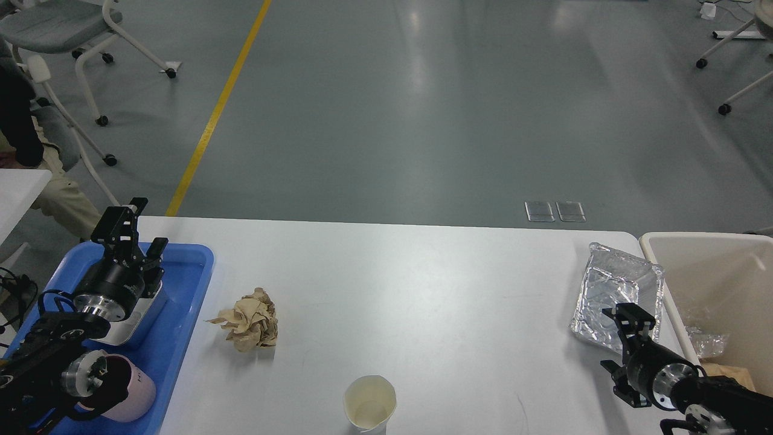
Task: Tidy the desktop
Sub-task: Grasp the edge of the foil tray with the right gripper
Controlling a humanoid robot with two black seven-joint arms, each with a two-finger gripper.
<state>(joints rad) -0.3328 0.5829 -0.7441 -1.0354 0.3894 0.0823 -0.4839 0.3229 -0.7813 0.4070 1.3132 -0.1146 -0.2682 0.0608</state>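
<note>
The white desktop (423, 284) holds a crumpled brown paper ball (247, 320) at the left, a cream paper cup (369, 403) at the front middle and a crinkled foil tray (616, 293) at the right edge. My left gripper (137, 234) is open and empty over the far end of the blue tray (187, 302), above a white box (136, 317). My right gripper (631, 319) is open and empty at the near edge of the foil tray; I cannot tell if it touches it.
A pink cup (127, 396) lies in the blue tray's near end, partly behind my left arm. A cream bin (712, 266) with clear plastic and brown scraps stands past the table's right edge. Chairs stand on the grey floor beyond.
</note>
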